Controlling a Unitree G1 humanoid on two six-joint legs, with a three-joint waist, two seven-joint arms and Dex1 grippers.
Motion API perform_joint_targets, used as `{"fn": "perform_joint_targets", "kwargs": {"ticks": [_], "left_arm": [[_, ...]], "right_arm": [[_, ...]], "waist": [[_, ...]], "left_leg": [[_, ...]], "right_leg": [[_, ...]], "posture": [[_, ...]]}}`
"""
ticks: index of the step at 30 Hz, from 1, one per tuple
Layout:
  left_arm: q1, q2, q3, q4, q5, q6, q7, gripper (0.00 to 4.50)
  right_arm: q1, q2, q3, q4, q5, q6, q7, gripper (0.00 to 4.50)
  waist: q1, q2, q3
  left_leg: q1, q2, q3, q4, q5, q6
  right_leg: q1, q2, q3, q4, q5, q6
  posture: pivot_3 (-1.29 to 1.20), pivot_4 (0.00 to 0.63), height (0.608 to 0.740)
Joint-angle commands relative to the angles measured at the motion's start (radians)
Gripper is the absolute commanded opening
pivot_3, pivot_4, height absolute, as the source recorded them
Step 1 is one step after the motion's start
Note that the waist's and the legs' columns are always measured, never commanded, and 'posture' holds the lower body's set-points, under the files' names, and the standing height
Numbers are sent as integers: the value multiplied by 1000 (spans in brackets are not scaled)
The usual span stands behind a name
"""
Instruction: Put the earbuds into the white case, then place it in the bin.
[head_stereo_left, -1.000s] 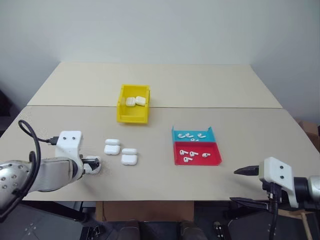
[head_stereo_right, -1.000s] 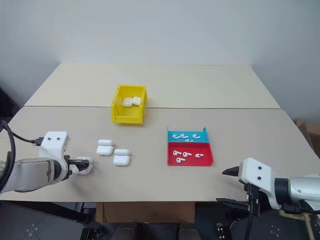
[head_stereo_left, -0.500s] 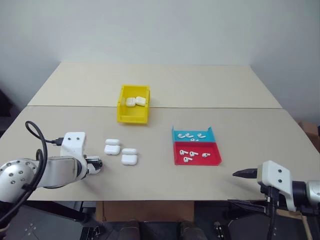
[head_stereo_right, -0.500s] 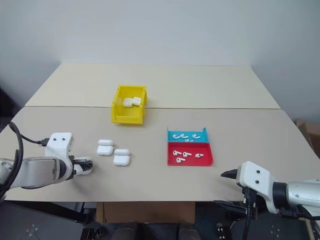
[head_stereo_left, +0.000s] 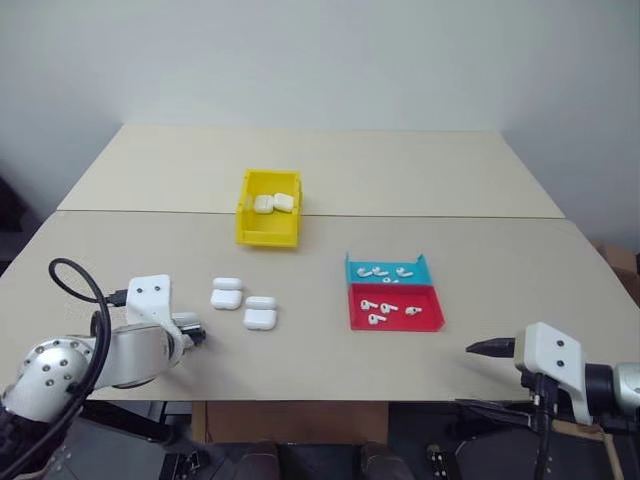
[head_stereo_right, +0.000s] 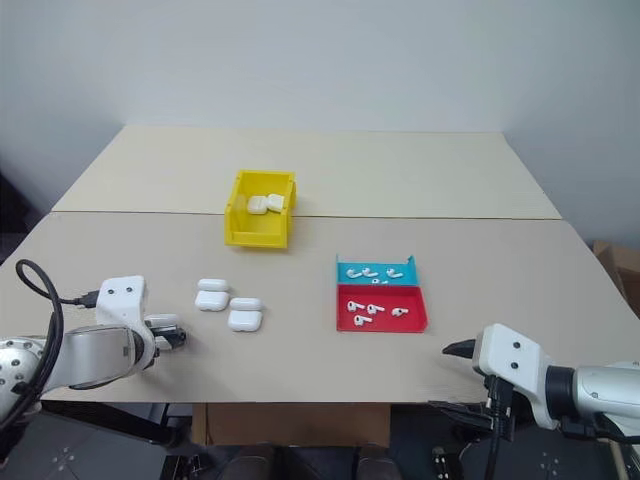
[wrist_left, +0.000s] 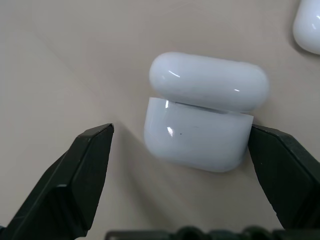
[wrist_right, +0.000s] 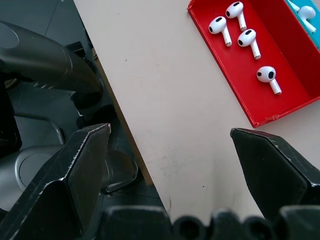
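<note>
Down at the near left corner of the beige tabletop, the robot's left gripper hangs low with its black jaws spread wide on either side of a small glossy white rounded charging case. One black finger seems to be just at the case's side, the other stands well clear, so nothing is clamped. The case lies flat with its lid tipped open, which I'd say leaves it easy to pinch across the body and means the lid doesn't have to be flipped before any earbud goes in.

Two more white cases lie just beside each other further along the tabletop, between the left arm and the trays. The tiny white stemmed earbuds rest loose in a shallow red plastic tray, with a few more in the shallow blue plastic tray touching its far edge, presumably sorted there for picking. The right gripper hovers over the near edge of the tabletop beside the red tray, jaws apart and empty, pointed toward the buds.

The bright yellow plastic bin sits well back on the tabletop and already has two cases in it.
</note>
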Motion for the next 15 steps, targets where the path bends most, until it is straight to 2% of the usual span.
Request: {"fn": "perform_joint_targets", "kwargs": {"ticks": [1,10,15], "left_arm": [[-38,-33,5,-14,-4,-4,44,4500],[-116,-60,11,59,-4,62,69,4500],[-108,-65,18,66,-4,81,70,4500]], "right_arm": [[-13,-1,-19,-17,8,7,-7,4460],[-2,0,-14,-24,-3,7,-16,4460],[0,-3,-12,-23,-6,10,-21,4460]], "waist": [[3,0,0],[3,0,0],[1,0,0]], "left_leg": [[0,0,0,0,0,0],[0,0,0,0,0,0],[-1,0,0,0,0,0]], "right_leg": [[0,0,0,0,0,0],[0,0,0,0,0,0],[0,0,0,0,0,0]], "posture": [[0,150,740],[0,150,740],[0,150,740]]}}
